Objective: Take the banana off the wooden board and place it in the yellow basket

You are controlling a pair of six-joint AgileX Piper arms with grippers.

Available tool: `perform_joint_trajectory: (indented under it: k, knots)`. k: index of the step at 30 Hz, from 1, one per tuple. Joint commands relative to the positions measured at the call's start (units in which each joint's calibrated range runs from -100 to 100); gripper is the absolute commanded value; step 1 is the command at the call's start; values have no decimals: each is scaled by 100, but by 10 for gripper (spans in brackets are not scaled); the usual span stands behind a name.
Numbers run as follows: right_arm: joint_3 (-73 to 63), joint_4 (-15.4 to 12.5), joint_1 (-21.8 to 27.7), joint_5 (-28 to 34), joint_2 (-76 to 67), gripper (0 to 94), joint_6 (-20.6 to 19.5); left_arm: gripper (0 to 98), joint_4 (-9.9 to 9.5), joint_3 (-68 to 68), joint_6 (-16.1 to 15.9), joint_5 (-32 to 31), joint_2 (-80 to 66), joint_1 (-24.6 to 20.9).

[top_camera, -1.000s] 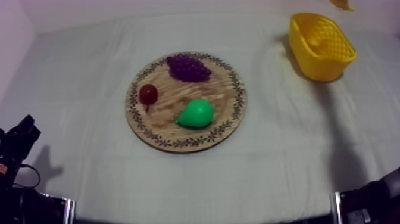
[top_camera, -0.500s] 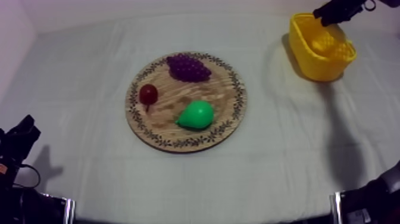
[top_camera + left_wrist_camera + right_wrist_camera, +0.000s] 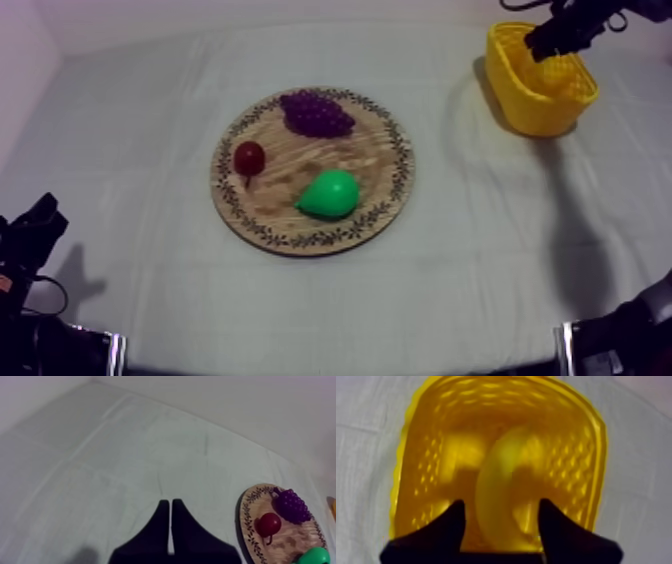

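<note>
The yellow banana (image 3: pixel 503 486) lies curved inside the yellow basket (image 3: pixel 418 451), just beneath my right gripper (image 3: pixel 501 518). Its black fingers stand apart on either side of the banana, with a thin gap at each side, so it is open. In the top view the right gripper (image 3: pixel 548 42) hangs over the basket (image 3: pixel 540 105) at the far right corner. My left gripper (image 3: pixel 170 508) is shut on nothing, low over the cloth left of the round wooden board (image 3: pixel 248 526). Its arm rests at the near left edge (image 3: pixel 30 235).
On the board (image 3: pixel 385 135) lie a bunch of purple grapes (image 3: pixel 316 112), a small red fruit (image 3: pixel 249 157) and a green pear (image 3: pixel 329 192). Bare cloth stretches between the board and the basket. Part of my right arm (image 3: pixel 625 335) shows at the near right.
My right arm has come in from the far right edge with the banana and lowered over the basket. The banana now sits in the basket. The left arm has stayed still.
</note>
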Motion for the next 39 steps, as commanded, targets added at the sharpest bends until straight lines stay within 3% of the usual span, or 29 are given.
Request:
perform_joint_trajectory:
  k: [1,4,10,13,19,23,26,32,39]
  knots:
    - [205,-16,2,-230,-277,565,44,1,-3,-1,1,-2,-5,-1]
    - [636,-64,31,-786,-814,521,34,1,-3,-1,1,-2,-5,-1]
    - [2214,-218,191,-2360,-2519,203,-32,1,-3,-1,2,-2,-5,-1]
    - [3106,-283,233,-2900,-3540,88,-60,1,-3,-1,2,-2,-5,-1]
    - [5106,-555,219,-3848,-5601,17,75,1,-3,-1,2,-2,-5,-1]
    - [6653,-1041,181,-4520,-7010,7,494,1,-3,-1,1,-2,-5,-1]
    - [7593,-1309,145,-4660,-7969,4,756,1,-3,-1,-2,-2,-5,-1]
    - [9188,-1294,75,-4691,-9440,3,896,1,-3,-1,0,-2,-5,-1]
    - [9637,-1365,72,-3953,-10573,2,751,1,-3,-1,1,-2,-5,-1]
